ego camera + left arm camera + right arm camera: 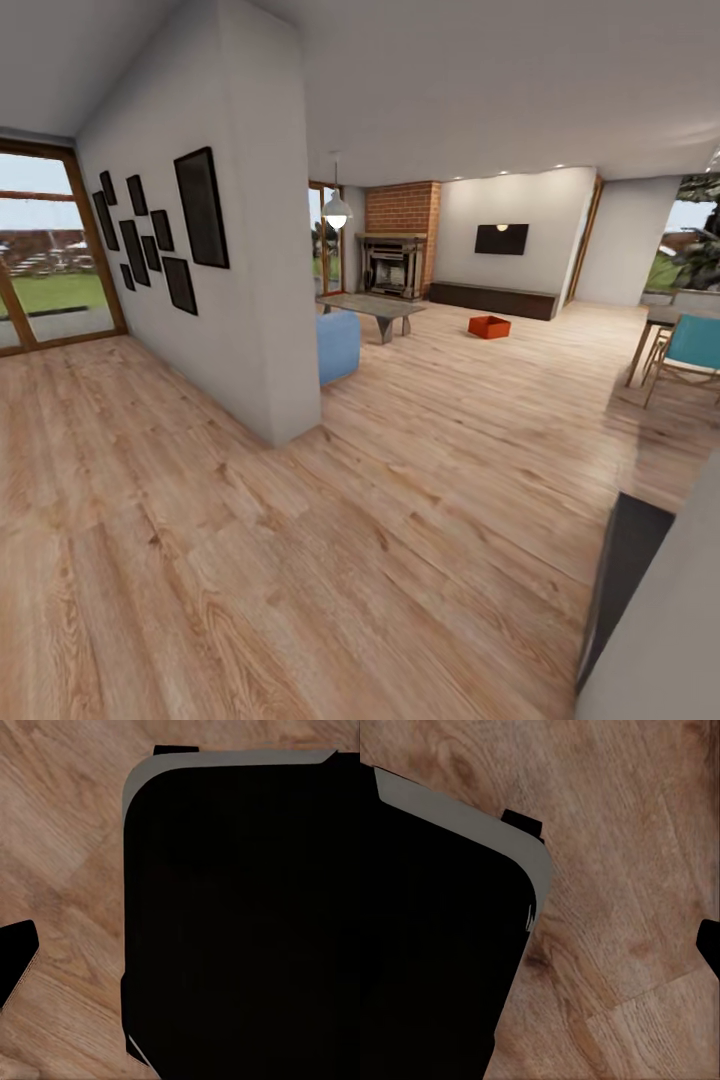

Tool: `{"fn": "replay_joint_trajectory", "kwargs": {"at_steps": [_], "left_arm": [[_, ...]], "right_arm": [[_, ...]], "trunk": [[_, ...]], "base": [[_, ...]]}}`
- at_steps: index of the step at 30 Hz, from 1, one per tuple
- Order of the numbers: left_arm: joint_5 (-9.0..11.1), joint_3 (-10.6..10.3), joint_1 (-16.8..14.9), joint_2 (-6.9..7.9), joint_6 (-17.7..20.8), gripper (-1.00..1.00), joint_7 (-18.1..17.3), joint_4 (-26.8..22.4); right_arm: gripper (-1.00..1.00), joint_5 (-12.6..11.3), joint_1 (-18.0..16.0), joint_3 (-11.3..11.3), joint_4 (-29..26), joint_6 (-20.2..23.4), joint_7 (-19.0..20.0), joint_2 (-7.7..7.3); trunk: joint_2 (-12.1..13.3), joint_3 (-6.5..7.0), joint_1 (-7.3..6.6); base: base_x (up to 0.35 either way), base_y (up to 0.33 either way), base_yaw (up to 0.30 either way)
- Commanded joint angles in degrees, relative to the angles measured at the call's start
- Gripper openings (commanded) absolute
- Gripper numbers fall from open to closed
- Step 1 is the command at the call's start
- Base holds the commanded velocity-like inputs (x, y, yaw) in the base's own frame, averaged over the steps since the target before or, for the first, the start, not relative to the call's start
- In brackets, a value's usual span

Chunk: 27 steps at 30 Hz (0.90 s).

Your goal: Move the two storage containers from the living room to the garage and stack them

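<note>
One orange-red storage container [489, 326] sits far ahead on the light wood plank flooring of the living room, in front of the dark low cabinet [492, 299]. It is open-topped and stands alone. The garage and its floor are out of view. In the left wrist view a dark fingertip [16, 961] pokes in over the wood planks beside the robot's black base [240, 915]. In the right wrist view another dark fingertip [709, 945] shows beside the base [435, 945]. Nothing is seen held, and how the jaws stand is unclear.
A white partition wall [255, 300] with black picture frames juts out at the left. Beyond it are a blue sofa [338, 345], a coffee table [372, 306] and a brick fireplace [395, 262]. A teal chair [690, 350] and a grey wall corner [660, 640] stand at the right.
</note>
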Motion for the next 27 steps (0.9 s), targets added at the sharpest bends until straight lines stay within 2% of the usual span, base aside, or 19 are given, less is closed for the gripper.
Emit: {"fn": "replay_joint_trajectory", "kwargs": {"at_steps": [1,27], "left_arm": [[0.14,0.07,-0.02,0.0,-0.05,1.0,0.02,0.0],[0.14,0.07,-0.02,-0.03,-0.05,1.0,0.02,0.02]], "right_arm": [[1.0,-0.6,-0.06,0.47,0.18,-0.35,0.19,0.04],[1.0,-0.61,-0.06,0.47,0.18,-0.44,0.19,-0.03]], "trunk": [[-0.02,-0.06,0.03],[-0.02,-0.06,0.03]], "base": [[0.321,0.0,0.0],[0.321,0.0,0.0]]}}
